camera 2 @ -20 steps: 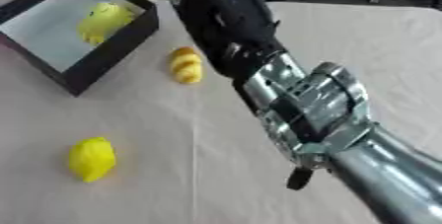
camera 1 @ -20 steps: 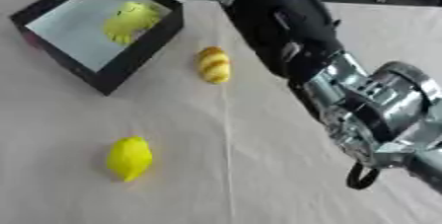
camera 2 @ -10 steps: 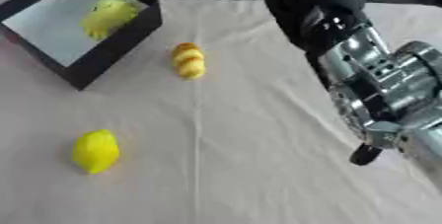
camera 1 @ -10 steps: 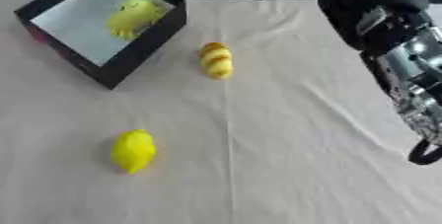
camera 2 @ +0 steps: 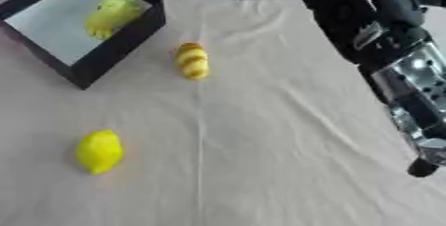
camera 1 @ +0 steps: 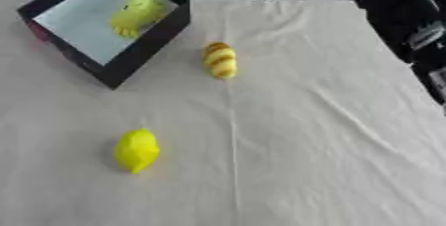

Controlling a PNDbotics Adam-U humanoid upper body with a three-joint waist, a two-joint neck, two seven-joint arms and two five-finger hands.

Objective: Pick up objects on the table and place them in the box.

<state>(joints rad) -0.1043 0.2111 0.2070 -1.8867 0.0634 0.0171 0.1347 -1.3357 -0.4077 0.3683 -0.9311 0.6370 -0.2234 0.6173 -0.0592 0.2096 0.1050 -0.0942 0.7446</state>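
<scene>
A black box [camera 1: 139,51] with a pale floor sits at the far left of the cloth-covered surface [camera 1: 305,145], and one yellow-green object [camera 1: 135,15] already lies inside it. Two things remain out: a yellow striped object [camera 1: 219,60] just right of the box, and a lemon [camera 1: 137,150] nearer, on the left. The right hand [camera 2: 416,125] hangs at the right edge, well apart from both; whether its fingers are spread or curled cannot be told. The left hand shows in neither view. The striped object is probably the easier next pick. The hand should come down over it with fingers across its narrow width, lift clear of the box wall, and release above the pale floor.
</scene>
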